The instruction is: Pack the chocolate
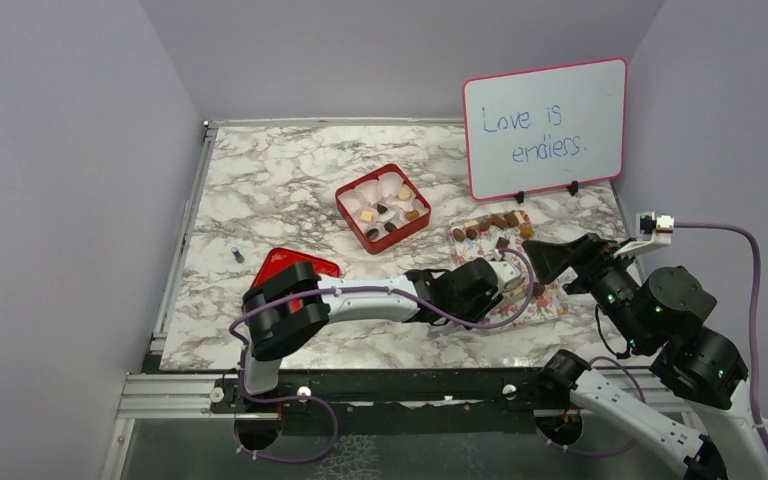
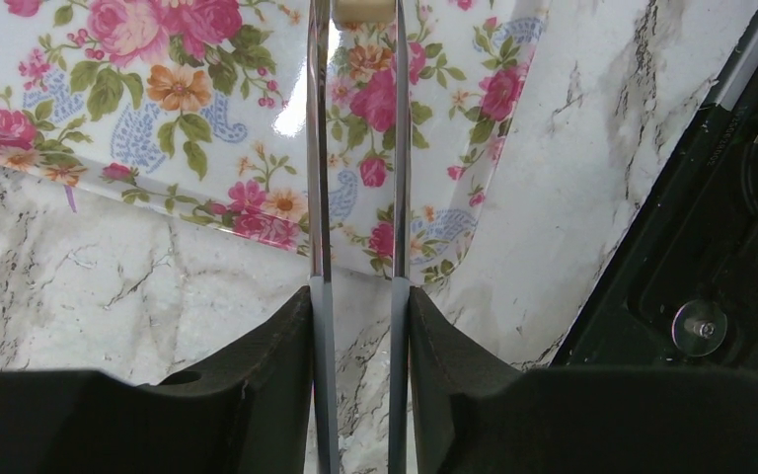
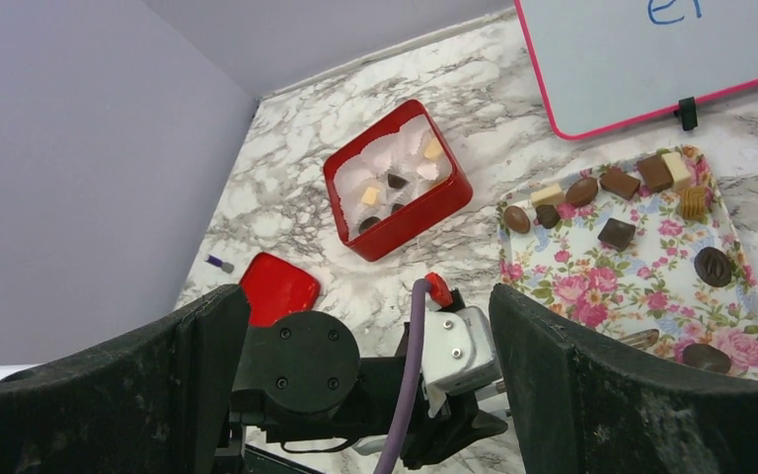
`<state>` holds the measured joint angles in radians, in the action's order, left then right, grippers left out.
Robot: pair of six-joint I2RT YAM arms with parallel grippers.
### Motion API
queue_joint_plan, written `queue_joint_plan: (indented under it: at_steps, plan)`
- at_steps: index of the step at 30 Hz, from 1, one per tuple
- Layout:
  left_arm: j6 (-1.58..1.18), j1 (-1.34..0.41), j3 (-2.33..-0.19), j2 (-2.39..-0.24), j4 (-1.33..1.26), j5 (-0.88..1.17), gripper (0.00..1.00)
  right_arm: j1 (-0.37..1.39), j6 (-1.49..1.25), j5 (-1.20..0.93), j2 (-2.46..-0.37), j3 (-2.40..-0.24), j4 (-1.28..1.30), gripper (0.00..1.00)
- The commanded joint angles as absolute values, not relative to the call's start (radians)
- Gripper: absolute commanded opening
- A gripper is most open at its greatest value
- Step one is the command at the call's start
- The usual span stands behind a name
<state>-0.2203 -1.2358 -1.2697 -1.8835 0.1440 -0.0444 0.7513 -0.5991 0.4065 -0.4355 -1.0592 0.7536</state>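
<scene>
Partly packed: some chocolate [image 3: 370, 196] in red box [image 3: 416, 223], more on tray [image 3: 602, 288] beside box. Left gripper [image 2: 360, 39] narrow about cream piece [image 2: 360, 10], hold unclear; right gripper [image 1: 550, 258] agape, empty.

You have open marble table [image 1: 270, 180] across the far left and back centre. The left arm [image 1: 380, 297] lies across the front, reaching to the floral tray [image 3: 642, 286] and barring the near lane. A red box [image 1: 405, 232] sits mid-table, with a flat red lid [image 1: 290, 265] near-left. The whiteboard [image 1: 545, 125] stands just behind the tray. Chocolates [image 3: 582, 193] crowd the tray's far edge, and its middle is mostly bare.
</scene>
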Motion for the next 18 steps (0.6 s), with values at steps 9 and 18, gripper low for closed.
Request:
queue_joint_plan:
  at_steps: [9, 18]
  plan:
    - [-0.239, -1.244, -1.290, -1.810, 0.141, -0.108, 0.32, 0.747, -0.581, 0.433, -0.424, -1.050, 0.743, 0.97]
    - [-0.251, -1.238, -1.309, -1.791, 0.176, -0.111, 0.31, 0.747, -0.584, 0.425, -0.425, -1.046, 0.740, 0.97]
